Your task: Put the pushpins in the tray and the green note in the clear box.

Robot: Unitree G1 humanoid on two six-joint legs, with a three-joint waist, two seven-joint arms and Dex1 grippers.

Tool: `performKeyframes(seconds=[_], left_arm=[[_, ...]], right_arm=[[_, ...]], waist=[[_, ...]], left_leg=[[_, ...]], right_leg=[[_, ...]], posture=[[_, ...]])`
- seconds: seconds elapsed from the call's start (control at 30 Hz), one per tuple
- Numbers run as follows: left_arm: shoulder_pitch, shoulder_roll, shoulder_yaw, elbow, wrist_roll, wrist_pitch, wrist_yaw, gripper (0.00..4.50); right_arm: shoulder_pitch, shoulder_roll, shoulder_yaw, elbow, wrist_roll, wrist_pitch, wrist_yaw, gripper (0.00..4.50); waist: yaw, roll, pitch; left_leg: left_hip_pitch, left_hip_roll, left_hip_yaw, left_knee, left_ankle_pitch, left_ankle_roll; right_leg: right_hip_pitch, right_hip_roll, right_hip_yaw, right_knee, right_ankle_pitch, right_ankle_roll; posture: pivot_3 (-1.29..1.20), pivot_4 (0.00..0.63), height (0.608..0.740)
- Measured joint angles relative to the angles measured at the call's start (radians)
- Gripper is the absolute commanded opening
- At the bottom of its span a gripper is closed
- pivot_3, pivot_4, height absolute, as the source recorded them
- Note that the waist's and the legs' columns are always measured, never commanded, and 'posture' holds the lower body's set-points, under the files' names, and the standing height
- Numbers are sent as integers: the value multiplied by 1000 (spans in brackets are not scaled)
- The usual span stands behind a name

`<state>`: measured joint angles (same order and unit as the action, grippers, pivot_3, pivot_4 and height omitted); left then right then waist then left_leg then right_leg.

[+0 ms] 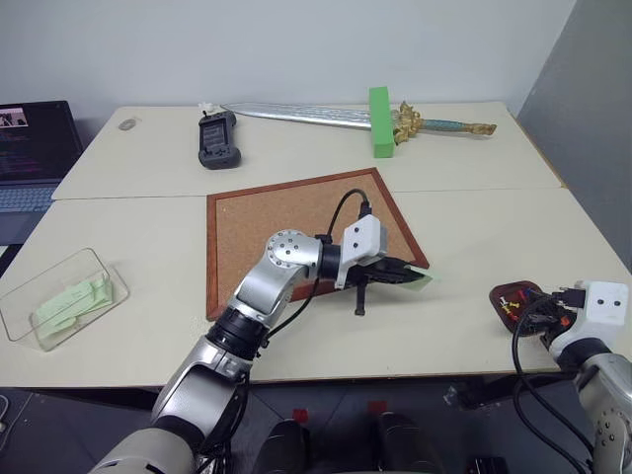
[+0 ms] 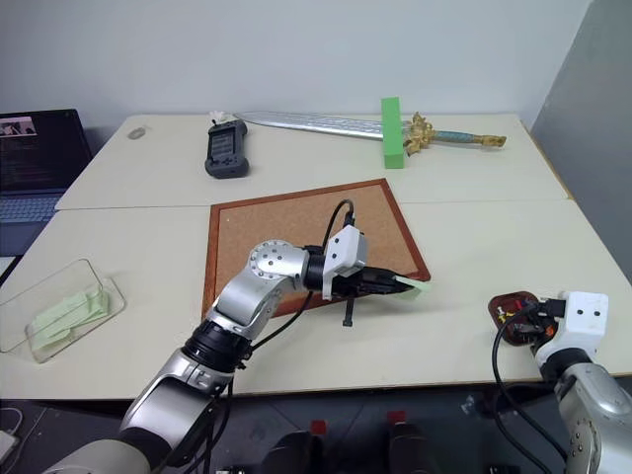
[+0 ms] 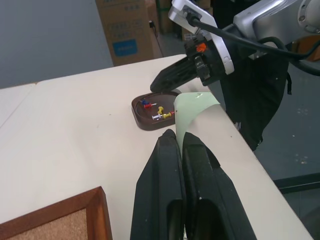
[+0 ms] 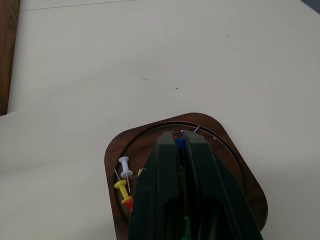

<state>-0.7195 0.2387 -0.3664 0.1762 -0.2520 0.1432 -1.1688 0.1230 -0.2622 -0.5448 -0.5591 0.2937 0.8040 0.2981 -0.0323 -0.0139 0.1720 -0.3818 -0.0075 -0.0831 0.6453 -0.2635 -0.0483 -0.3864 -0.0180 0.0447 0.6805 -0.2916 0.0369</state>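
Our left hand (image 1: 407, 275) pinches the green note (image 3: 192, 112), thin and floppy, by one edge beside the corkboard (image 1: 286, 212), while our right hand (image 4: 179, 141) hangs shut over the tray (image 4: 122, 150), nipping a blue pushpin (image 4: 180, 144).

No writing can be read: the blue label on the cardboard box (image 3: 124, 48) and the laptop (image 1: 33, 148) screen are illegible.

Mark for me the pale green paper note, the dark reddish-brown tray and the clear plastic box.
pale green paper note (image 3: 192, 107), left wrist view, its free upper part.
dark reddish-brown tray (image 4: 123, 145), right wrist view, rim.
clear plastic box (image 1: 69, 264), left eye view, far wall.
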Motion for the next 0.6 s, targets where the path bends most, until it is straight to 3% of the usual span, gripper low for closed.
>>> performKeyframes(seconds=[0.07,0.1,0.17,0.4,0.6], left_arm=[[0,-2,0,0,1,-1,0,13],[0,1,0,0,1,0,-1,0],[1,9,1,-1,2,1,-2,0],[11,35,10,-8,1,18,0,0],[11,34,10,-10,1,26,0,0]], right_arm=[[2,0,0,15,5,-10,-3,0],[7,1,0,19,6,-11,-4,543],[12,4,2,21,15,-13,-10,790],[21,5,18,21,40,-15,-26,2413],[26,-8,18,21,42,-26,-39,2542]], waist=[[0,0,0],[0,0,0],[-1,0,0],[0,0,0],[0,0,0]], left_leg=[[0,0,0,0,0,0],[0,0,0,0,0,0],[0,0,0,0,0,0],[0,0,0,0,0,0],[0,0,0,0,0,0]], right_leg=[[0,0,0,0,0,0],[0,0,0,0,0,0],[0,0,0,0,0,0],[0,0,0,0,0,0],[0,0,0,0,0,0]], posture=[[0,150,740],[0,150,740],[0,150,740],[0,150,740],[0,150,740]])
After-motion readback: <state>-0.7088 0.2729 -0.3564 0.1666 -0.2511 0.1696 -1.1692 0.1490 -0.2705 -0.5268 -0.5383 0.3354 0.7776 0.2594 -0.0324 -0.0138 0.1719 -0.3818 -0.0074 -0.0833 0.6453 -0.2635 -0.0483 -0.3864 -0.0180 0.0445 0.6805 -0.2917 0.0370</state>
